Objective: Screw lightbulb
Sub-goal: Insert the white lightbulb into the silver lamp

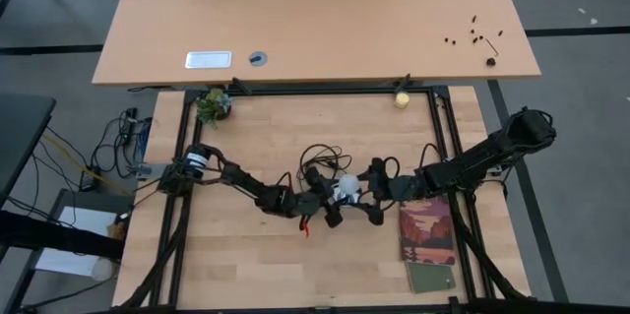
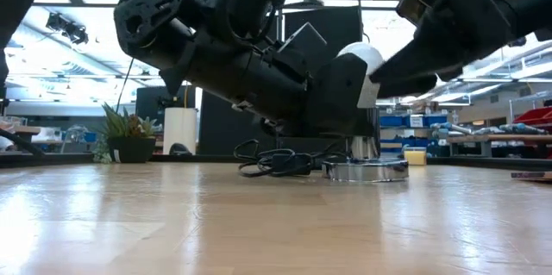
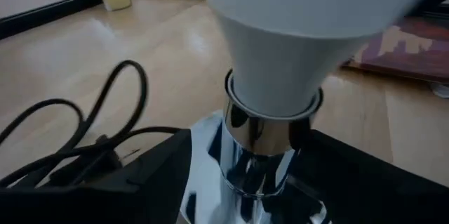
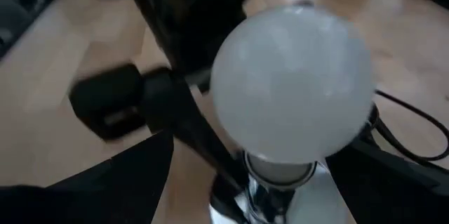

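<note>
The white lightbulb stands upright with its screw base in the chrome neck of the round silver socket, which rests on the table. My left gripper comes in low from the table's left. It is open, one finger on each side of the socket's neck below the bulb. My right gripper comes from the right, tilted down and open. Its fingers stand on either side of the bulb's globe. I cannot see either gripper touching it.
The socket's black cord lies coiled just beyond the bulb. A booklet and a smaller green one lie at the near right. A yellowish candle in a glass and a potted plant sit at the table's far edge.
</note>
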Controlling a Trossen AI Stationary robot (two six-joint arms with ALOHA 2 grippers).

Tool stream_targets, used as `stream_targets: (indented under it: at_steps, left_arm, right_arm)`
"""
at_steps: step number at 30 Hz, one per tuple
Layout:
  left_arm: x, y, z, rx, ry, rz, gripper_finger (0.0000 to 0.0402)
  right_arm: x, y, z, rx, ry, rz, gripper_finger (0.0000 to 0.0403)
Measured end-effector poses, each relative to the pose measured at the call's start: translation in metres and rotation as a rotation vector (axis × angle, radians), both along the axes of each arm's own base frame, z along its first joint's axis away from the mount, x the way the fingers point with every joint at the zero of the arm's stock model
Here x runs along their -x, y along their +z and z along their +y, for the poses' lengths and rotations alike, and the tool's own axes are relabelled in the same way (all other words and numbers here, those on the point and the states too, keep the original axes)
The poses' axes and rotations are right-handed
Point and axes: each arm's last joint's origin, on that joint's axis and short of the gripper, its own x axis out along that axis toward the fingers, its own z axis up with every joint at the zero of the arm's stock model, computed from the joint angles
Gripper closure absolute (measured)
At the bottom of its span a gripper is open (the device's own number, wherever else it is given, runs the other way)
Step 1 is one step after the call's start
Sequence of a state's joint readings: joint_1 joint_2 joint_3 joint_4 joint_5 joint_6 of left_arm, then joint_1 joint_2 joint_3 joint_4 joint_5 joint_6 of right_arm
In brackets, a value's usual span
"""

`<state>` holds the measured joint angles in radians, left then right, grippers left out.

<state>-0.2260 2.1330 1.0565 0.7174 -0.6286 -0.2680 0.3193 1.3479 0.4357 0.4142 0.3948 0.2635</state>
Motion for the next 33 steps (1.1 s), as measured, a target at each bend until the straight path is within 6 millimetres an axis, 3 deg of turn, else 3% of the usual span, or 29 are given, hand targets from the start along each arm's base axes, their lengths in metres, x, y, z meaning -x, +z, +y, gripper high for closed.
stream_targets:
  at_steps: [7, 14, 25, 33]
  left_arm:
    - [-0.004, 0.0, 0.01, -0.021, -0.048, 0.003, 0.0134]
    - [-0.009, -0.021, 0.014, -0.024, -0.073, -0.047, 0.0156]
    - [-0.01, -0.022, 0.016, -0.028, -0.045, -0.075, 0.0214]
    - [-0.01, -0.022, 0.011, -0.02, -0.145, -0.068, 0.0214]
  right_arm:
    - [-0.001, -0.001, -0.001, -0.008, -0.04, -0.008, 0.0029]
    - [-0.005, -0.012, -0.008, -0.038, -0.089, 0.031, 0.0029]
    - [-0.006, -0.012, -0.009, 0.033, -0.056, 0.04, 0.0028]
    - [-0.011, -0.006, -0.016, 0.066, -0.001, -0.01, 0.0017]
